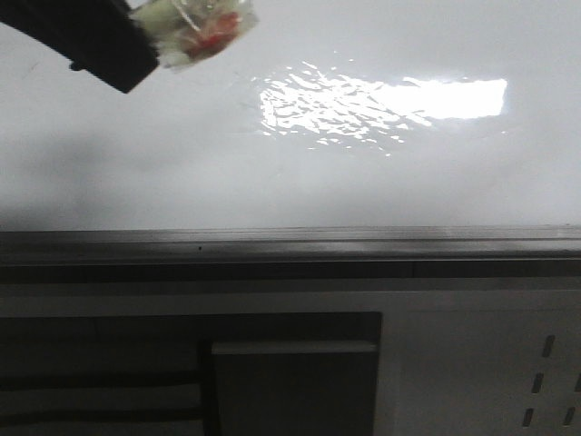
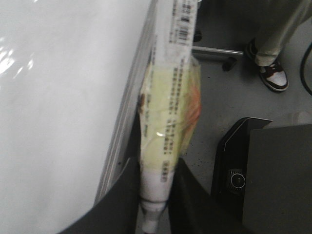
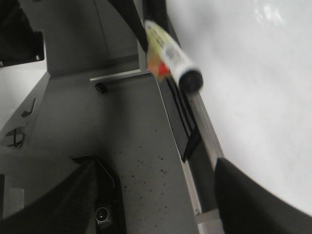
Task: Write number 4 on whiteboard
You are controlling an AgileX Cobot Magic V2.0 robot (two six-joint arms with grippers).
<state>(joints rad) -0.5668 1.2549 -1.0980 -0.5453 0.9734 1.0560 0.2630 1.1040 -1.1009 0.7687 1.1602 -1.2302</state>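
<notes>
A glossy whiteboard point(image 1: 300, 173) fills the upper part of the front view, a bright rippled glare patch point(image 1: 381, 107) spread across it and a grey metal edge rail point(image 1: 290, 243) running along its lower border. No written figure can be made out on the board in any of the three views.

Above and to the left of the glare patch, the left gripper point(image 1: 136, 41) reaches in from the corner of the front view, its dark jaws clamped on a marker point(image 1: 204, 27) wrapped in clear tape with yellow and red showing through. The left wrist view shows the same marker point(image 2: 168, 112) pinched between the two dark fingers point(image 2: 119, 204), its white barrel and printed label running on from the jaws alongside the board's edge. Whether its tip touches the board cannot be told.

In the right wrist view the right gripper point(image 3: 151, 195) hangs off the board's rail with its jaws spread wide and nothing between them. The marker point(image 3: 170, 53) shows there too, blurred, its black end cap close to the rail and well apart from the right fingers point(image 3: 253, 200). Below the rail sits a dark cabinet panel point(image 1: 290, 381).
</notes>
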